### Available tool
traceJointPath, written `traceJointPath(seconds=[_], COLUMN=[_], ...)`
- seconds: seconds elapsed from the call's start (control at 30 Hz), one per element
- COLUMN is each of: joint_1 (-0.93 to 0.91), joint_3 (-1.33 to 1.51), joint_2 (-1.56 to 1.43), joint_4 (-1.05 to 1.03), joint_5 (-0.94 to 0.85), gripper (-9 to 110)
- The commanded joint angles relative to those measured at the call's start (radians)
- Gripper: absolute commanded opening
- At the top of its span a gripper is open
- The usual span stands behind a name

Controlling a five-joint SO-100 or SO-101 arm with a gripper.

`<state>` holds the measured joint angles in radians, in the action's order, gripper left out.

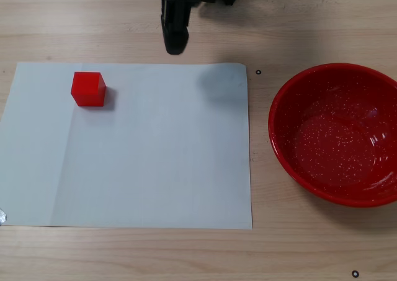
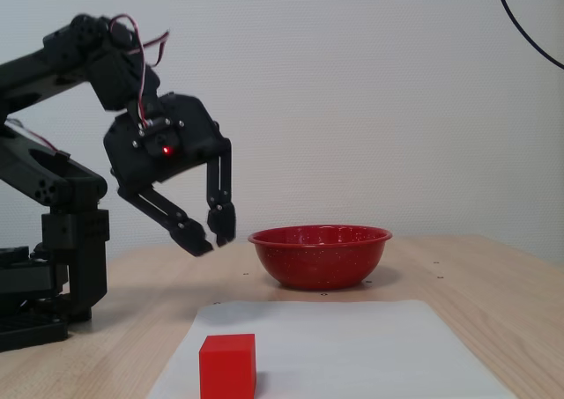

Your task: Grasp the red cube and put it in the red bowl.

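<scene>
While the gripper [image 2: 210, 235] hangs in the air above the wooden table [image 1: 124, 20], its two black fingers stand spread apart with nothing between them, as the side-on fixed view shows; in the fixed view from above, only one dark finger [image 1: 174, 30] reaches in from the top edge, just beyond the far edge of the white sheet of paper [image 1: 155, 163]. The red cube [image 1: 88, 89] sits on that paper, near its upper left corner in the view from above, well apart from the gripper and untouched. In the side-on view the cube [image 2: 228, 365] stands at the near edge of the paper [image 2: 352, 346], below and in front of the fingers. The red bowl [image 1: 338, 135] rests upright on the bare table to the right of the paper, its speckled inside holding nothing, and appears behind the paper in the side-on view [image 2: 320, 256].
</scene>
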<state>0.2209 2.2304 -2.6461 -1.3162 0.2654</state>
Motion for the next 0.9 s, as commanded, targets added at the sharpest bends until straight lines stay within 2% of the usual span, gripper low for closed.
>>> traceJointPath(seconds=[0.0, 0.33, 0.7, 0.87], joint_1=[0.031, 0.173, 0.272, 0.31], joint_3=[-0.153, -0.41, -0.69, -0.788], joint_2=[0.046, 0.288, 0.552, 0.669], joint_4=[-0.021, -0.133, -0.295, -0.299], joint_5=[0.028, 0.101, 0.152, 0.181], gripper=[0, 0, 6, 8])
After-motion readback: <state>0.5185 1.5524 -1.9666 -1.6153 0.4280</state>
